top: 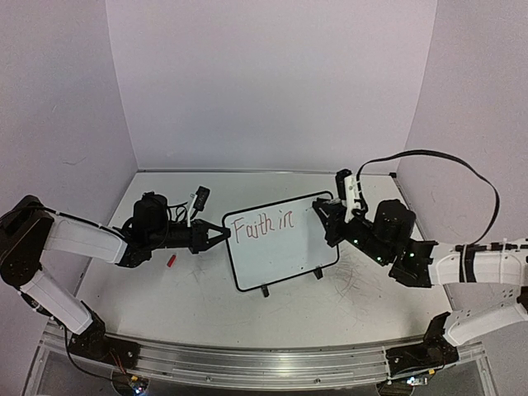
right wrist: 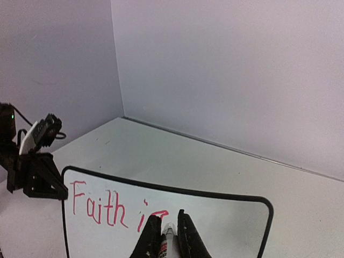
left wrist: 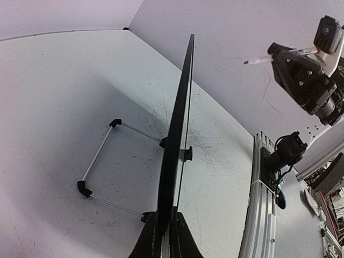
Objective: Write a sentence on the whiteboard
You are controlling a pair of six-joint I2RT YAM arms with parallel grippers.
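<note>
The grey table [top: 371,305] is occupied at its middle by the whiteboard [top: 285,256], which is propped up on its stand between the two arms. Its left edge is clamped by the closed left gripper [top: 224,234]. The right gripper [right wrist: 170,216] is closed around a marker [right wrist: 169,235], held near the board's upper right, beside the red words "Faith in" [top: 262,224]. A small red object [top: 172,261] is seen lying on the table beside the left arm.
</note>
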